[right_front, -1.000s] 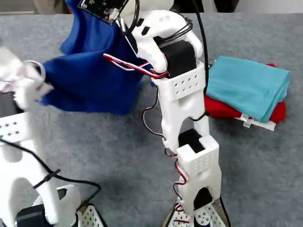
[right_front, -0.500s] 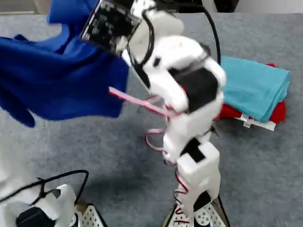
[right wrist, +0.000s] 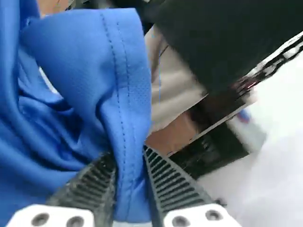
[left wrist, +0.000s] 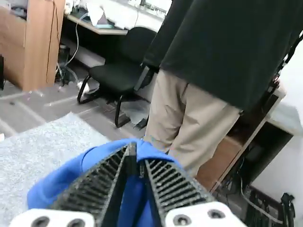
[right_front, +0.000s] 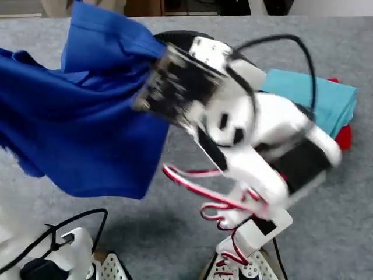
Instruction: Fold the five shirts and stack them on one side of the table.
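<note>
Since both arms have the blue shirt (right_front: 87, 128) hoisted up off the table (right_front: 326, 221), I'd call this the spread-it-out step, with no actual fold made on this one yet. Right gripper (right wrist: 128, 153) is pinched tight on a stitched hem, cloth bunched between its jaws. Left gripper (left wrist: 136, 158) is clamped down too, jaws nearly together with blue fabric caught between them.

From the high view the shirt hangs in the air over the left half of the table like a droopy banner, pretty wrinkled. Over on the right side there's a folded teal shirt (right_front: 317, 102) sitting on top of a folded red shirt (right_front: 344, 137), so that's the stack. Can't tell if anything else is under there.

My guess for the next move: pull the two held points apart so the cloth goes taut, then lower it flat onto the bare gray area, well apart from the stack. Risk is it lands crumpled if one side drops first.
</note>
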`<move>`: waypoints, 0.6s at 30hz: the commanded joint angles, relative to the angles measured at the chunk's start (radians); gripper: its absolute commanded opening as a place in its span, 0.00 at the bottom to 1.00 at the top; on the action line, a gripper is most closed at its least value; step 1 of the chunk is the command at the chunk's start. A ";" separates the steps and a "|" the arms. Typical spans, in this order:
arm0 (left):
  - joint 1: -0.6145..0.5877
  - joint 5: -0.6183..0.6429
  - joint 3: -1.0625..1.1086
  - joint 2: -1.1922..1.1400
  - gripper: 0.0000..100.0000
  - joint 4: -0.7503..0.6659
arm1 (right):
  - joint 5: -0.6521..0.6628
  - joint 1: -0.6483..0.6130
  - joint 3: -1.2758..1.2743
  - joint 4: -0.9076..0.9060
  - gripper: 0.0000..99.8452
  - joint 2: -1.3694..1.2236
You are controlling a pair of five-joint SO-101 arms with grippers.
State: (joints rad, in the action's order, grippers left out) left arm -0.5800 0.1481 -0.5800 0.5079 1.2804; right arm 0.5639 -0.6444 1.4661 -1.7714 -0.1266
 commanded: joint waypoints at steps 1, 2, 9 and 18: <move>0.063 -0.006 0.146 -0.064 0.02 -0.087 | -0.012 -0.007 -0.237 0.005 0.00 0.001; 0.077 -0.006 0.215 -0.088 0.02 -0.127 | -0.012 -0.007 -0.306 0.028 0.00 -0.012; 0.140 0.003 0.618 -0.262 0.02 -0.592 | -0.094 0.122 -0.719 0.454 0.00 -0.168; 0.276 0.003 0.652 -0.668 0.02 -1.195 | -0.219 0.291 -0.897 0.858 0.00 -0.401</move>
State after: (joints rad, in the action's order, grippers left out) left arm -0.3360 0.1481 0.1258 -0.0568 0.2693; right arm 0.3705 -0.4020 0.5823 -1.0180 -0.4964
